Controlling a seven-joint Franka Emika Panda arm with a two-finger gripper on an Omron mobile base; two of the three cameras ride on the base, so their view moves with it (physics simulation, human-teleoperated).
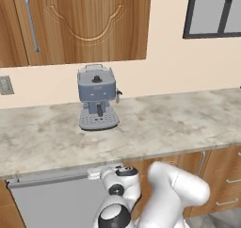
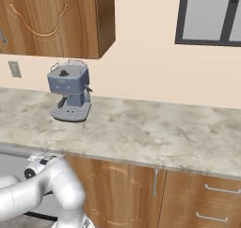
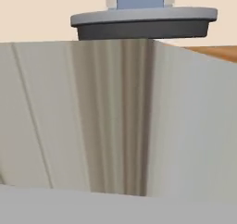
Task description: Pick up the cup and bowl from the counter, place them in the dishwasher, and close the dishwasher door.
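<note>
1. The dishwasher door (image 1: 52,201) is a plain light grey panel under the counter's front edge, at the lower left of the left base view. It stands upright and looks shut or nearly so, with a pale strip along its top just below the stone.
2. The counter (image 1: 169,123) runs left to right across both base views, marbled beige-grey. Its front edge fills much of the hand view (image 3: 115,116), very close to the camera.
3. The arm's white hand sits low against the top right corner of the door, just under the counter lip. The fingers are hidden there, so whether they are apart or together cannot be told.
4. A grey-blue coffee machine (image 1: 97,103) stands on the counter, towards the wall and left of centre. Its drip-tray base (image 3: 143,24) shows above the counter edge in the hand view.
5. Brown wooden cabinets (image 2: 127,194) with metal handles sit under the counter to the right of the door.
6. A wooden wall cabinet (image 1: 80,22) hangs above the machine.
7. A dark-framed window (image 2: 209,15) is on the far wall, to the right.
8. A wall socket (image 1: 5,85) sits at far left, above the counter.
</note>
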